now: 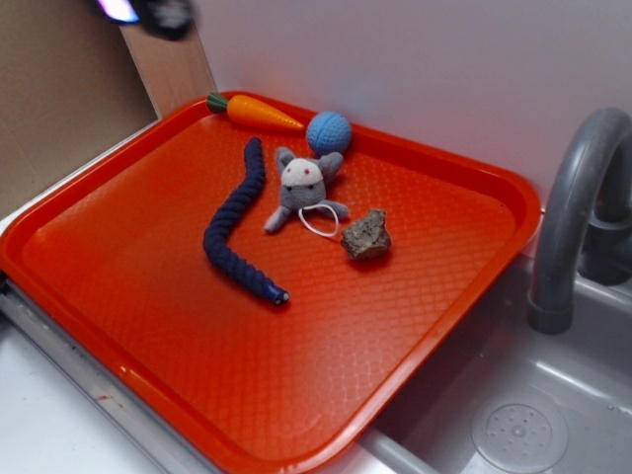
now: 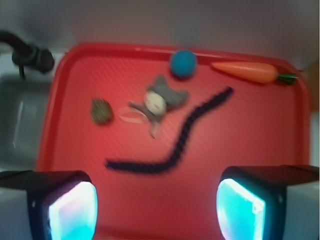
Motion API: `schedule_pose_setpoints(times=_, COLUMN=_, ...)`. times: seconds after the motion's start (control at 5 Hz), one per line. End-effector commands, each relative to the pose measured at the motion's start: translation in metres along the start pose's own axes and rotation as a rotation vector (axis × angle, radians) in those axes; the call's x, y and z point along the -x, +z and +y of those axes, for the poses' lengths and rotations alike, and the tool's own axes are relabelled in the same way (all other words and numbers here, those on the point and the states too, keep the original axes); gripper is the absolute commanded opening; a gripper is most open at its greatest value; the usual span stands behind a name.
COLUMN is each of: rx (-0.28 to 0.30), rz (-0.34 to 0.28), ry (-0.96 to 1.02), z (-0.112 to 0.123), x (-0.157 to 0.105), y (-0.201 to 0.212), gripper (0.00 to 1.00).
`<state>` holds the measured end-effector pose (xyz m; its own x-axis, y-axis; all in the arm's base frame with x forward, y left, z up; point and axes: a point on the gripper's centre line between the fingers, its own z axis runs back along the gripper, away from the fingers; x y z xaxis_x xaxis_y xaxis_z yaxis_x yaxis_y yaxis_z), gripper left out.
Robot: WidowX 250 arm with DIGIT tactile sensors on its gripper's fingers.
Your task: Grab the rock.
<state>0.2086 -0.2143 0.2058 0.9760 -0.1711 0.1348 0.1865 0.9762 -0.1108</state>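
The rock [image 1: 366,236] lies on the red tray [image 1: 425,326], just beside the plush mouse [image 1: 302,187] and apart from the rope [image 1: 237,225], ball [image 1: 329,131] and carrot [image 1: 252,112]. The gripper [image 2: 157,210] hangs high above the tray, fingers [image 2: 72,212] spread wide and empty.

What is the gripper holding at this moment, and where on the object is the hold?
Nothing is held. In the wrist view the gripper is open, with bare tray between its fingers. The rock lies untouched on the red tray, beside the plush mouse.
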Motion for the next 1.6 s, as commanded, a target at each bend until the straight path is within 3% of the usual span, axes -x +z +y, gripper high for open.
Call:
schedule_pose_setpoints(times=0.0, rx=-0.003, rz=0.041, ry=-0.003, z=-0.073, x=-0.033, y=-0.043, gripper=1.0)
schedule_pose_setpoints(times=0.6, rx=-0.124, rz=0.136, ry=-0.012, z=-0.067, x=-0.029, y=-0.123, gripper=1.0)
schedule_pose_setpoints(times=1.0, rx=-0.042, rz=0.197, ry=-0.054, z=-0.087, x=-0.042, y=-0.171, gripper=1.0)
schedule_pose_setpoints(times=1.2, rx=-0.078, rz=0.232, ry=-0.075, z=-0.09, x=-0.041, y=-0.182, gripper=0.95)
schedule_pose_setpoints(times=1.4, rx=-0.1, rz=0.214, ry=-0.058, z=-0.086, x=-0.036, y=-0.18, gripper=0.0)
